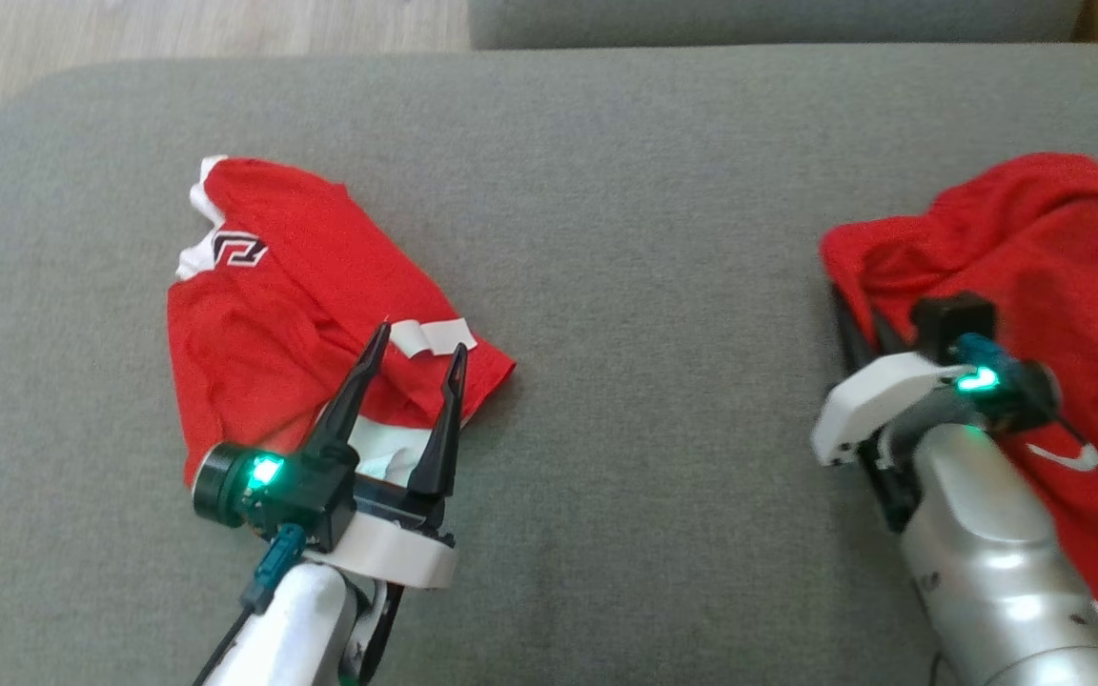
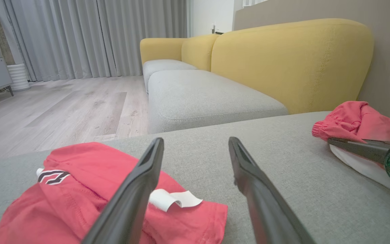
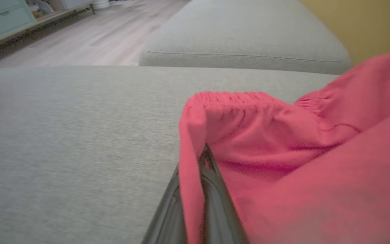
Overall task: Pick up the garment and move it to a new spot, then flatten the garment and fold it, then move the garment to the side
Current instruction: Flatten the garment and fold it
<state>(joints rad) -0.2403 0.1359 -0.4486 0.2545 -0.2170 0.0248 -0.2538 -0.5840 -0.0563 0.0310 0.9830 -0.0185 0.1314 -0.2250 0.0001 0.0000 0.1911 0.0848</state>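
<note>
Crumpled red cloth garment (image 1: 1035,248) with a gathered elastic band lies at the right end of the grey woven sofa cushion (image 1: 625,191), and my right gripper (image 1: 856,310) is clamped on its left edge. It stretches from far to near beside my right forearm, so the bare cushion I judge it must travel to lies to its left, between it and the second red garment with a white tag (image 1: 263,314). My right arm is the nearer one by far. My left gripper (image 1: 420,340) hangs with fingers spread wide over that other garment, holding nothing. From the head, cloth covers my right fingertips. The right wrist view settles it: a fold of hem runs down between the two closed fingers (image 3: 217,200). The left wrist view adds that those fingers lie low, almost flat along the cushion, with the cloth heaped above and behind them.
</note>
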